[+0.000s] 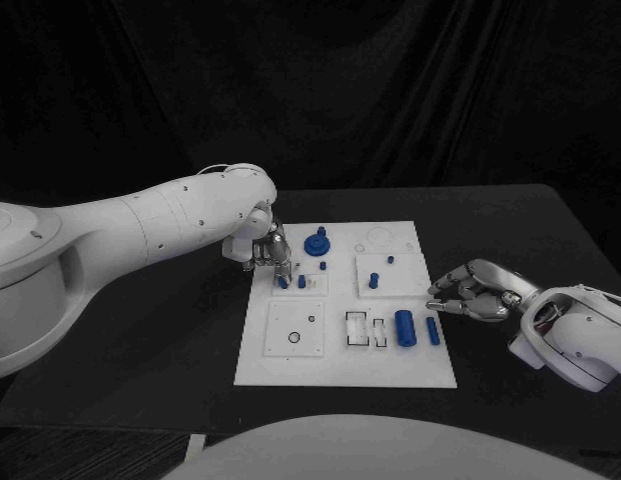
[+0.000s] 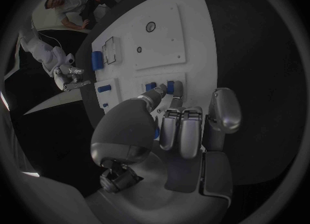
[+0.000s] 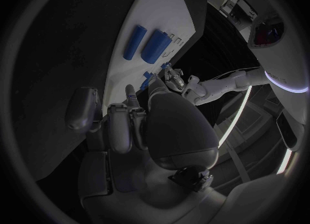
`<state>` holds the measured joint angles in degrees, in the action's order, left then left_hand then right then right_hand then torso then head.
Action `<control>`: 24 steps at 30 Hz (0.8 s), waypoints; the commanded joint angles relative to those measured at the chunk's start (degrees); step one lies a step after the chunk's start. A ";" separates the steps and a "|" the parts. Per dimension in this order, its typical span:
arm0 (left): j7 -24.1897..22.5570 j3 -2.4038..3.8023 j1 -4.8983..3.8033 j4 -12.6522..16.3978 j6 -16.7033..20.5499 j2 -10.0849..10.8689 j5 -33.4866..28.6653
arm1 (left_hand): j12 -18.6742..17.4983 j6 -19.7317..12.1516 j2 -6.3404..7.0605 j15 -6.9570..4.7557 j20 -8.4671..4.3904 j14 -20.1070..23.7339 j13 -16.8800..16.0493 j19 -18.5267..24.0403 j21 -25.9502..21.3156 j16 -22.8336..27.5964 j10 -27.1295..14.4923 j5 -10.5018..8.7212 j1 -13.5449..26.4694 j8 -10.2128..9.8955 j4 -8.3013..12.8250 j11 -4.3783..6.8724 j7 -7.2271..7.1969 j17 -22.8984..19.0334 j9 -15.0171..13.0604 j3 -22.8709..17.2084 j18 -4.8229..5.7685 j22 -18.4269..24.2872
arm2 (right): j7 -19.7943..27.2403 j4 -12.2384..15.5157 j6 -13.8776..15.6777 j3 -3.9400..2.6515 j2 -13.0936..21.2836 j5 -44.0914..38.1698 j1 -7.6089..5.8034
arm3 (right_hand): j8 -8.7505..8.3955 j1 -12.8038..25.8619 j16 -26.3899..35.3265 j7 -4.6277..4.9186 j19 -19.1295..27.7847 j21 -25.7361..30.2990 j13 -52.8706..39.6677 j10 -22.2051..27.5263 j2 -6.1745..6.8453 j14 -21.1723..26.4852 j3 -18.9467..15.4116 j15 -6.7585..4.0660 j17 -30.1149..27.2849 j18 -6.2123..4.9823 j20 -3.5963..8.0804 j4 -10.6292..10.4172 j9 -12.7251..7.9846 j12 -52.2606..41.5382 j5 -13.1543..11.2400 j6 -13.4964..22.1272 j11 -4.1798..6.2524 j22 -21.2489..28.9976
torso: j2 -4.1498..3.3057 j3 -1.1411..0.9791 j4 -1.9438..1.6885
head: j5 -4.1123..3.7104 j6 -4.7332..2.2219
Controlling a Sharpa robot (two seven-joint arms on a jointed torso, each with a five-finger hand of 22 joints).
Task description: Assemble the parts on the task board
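Two short blue pegs (image 1: pixel 291 282) stand in a small square inset of the task board (image 1: pixel 346 372), at ten o'clock from its middle. The left hand (image 1: pixel 270 252) is poised over them, fingertips drawn together; whether a peg is pinched cannot be told. Each peg is best kept upright and pressed straight down. The right hand (image 1: pixel 472 292) rests curled, empty, just beside the board's three o'clock edge.

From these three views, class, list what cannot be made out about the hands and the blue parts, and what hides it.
1. Head view: whether the left hand holds a part; its fingers cover the spot.
2. Left wrist view: the thumb and fingers hide the task board beneath them.
3. Right wrist view: the right hand hides the board's near parts.
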<state>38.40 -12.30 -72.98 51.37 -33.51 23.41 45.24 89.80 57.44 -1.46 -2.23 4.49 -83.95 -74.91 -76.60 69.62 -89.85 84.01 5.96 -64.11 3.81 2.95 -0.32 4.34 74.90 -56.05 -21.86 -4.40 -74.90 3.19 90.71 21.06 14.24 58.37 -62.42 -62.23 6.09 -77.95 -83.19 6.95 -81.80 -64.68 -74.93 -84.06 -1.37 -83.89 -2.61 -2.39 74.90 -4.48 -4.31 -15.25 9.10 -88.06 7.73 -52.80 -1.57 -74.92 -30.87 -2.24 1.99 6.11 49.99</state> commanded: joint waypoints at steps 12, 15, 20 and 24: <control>0.33 0.02 0.27 -0.09 -0.74 -0.25 -0.34 | 0.20 -0.49 0.25 0.58 0.20 -6.05 -15.09 0.52 -0.57 -0.15 5.99 -0.92 0.67 -0.26 -0.47 -0.63 0.39 15.10 0.84 0.85 -0.50 -8.57 | -0.85 0.05 -0.52 -0.03 0.01 -0.03 0.17 | -0.35 -0.07 0.30 -0.01 0.40 0.40 -13.06 -3.99 -0.70 -4.03 -0.25 0.45 8.13 -0.54 0.11 0.21 -0.09 0.29 0.20 -0.33 -0.49 -8.35 | -0.03 -0.01 0.00 | -0.10 0.01; 0.46 0.02 0.29 -0.10 -0.83 -0.25 -0.34 | 0.20 -0.50 0.23 0.58 0.21 -6.05 -15.09 0.54 -0.60 -0.15 5.99 -0.92 0.66 -0.26 -0.47 -0.64 0.39 15.10 0.87 0.85 -0.50 -8.56 | -0.87 0.03 -0.57 -0.03 0.00 -0.03 0.24 | -0.35 -0.07 0.30 -0.01 0.40 0.40 -13.06 -3.99 -0.70 -4.03 -0.25 0.45 8.13 -0.54 0.11 0.21 -0.09 0.29 0.20 -0.33 -0.49 -8.35 | -0.01 0.00 -0.01 | -0.05 0.01; 0.65 0.02 0.32 -0.06 -1.12 -0.26 -0.33 | 0.20 -0.73 0.25 0.70 0.30 -6.05 -15.09 0.74 -0.88 -0.15 5.99 -1.36 0.94 -0.28 -0.93 -0.78 0.57 15.10 1.45 1.36 -0.55 -8.48 | -0.91 0.03 -0.65 -0.03 0.03 -0.03 0.34 | -0.36 -0.08 0.45 -0.01 0.52 0.75 -12.98 -3.92 -0.71 -3.98 -0.26 0.46 7.99 -0.61 0.11 0.22 -0.09 0.37 0.20 -0.34 -0.50 -8.26 | 0.00 0.00 0.00 | -0.05 0.01; 0.75 0.02 0.35 -0.08 -1.10 -0.25 -0.33 | 0.20 -1.15 0.79 1.18 0.74 -6.05 -15.09 1.03 -1.30 -0.15 5.99 -2.94 3.77 -0.20 -3.93 -1.27 1.09 15.10 3.45 4.73 -0.61 -8.39 | -0.93 0.05 -0.68 -0.03 0.07 -0.03 0.38 | -0.37 -0.09 0.52 -0.01 0.55 0.85 -12.94 -3.88 -0.72 -3.96 -0.26 0.46 7.93 -0.63 0.11 0.22 -0.10 0.42 0.21 -0.33 -0.50 -8.24 | 0.01 0.00 -0.01 | -0.10 0.01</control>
<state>39.14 -12.31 -72.76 51.20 -33.79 23.32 45.24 89.80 56.25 -0.73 -1.30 5.22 -84.06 -74.91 -75.87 68.51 -89.85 83.96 3.16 -60.66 3.76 -0.88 -1.28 5.14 74.90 -52.82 -17.70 -4.40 -74.90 3.13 90.70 20.85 14.23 58.38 -62.42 -62.01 6.09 -78.18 -82.98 6.96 -81.59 -64.11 -74.94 -84.06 -1.60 -83.89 -2.61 -2.39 74.90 -4.48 -4.10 -15.25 9.05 -87.85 7.73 -52.80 -1.56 -74.91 -30.88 -2.24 1.98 6.05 49.99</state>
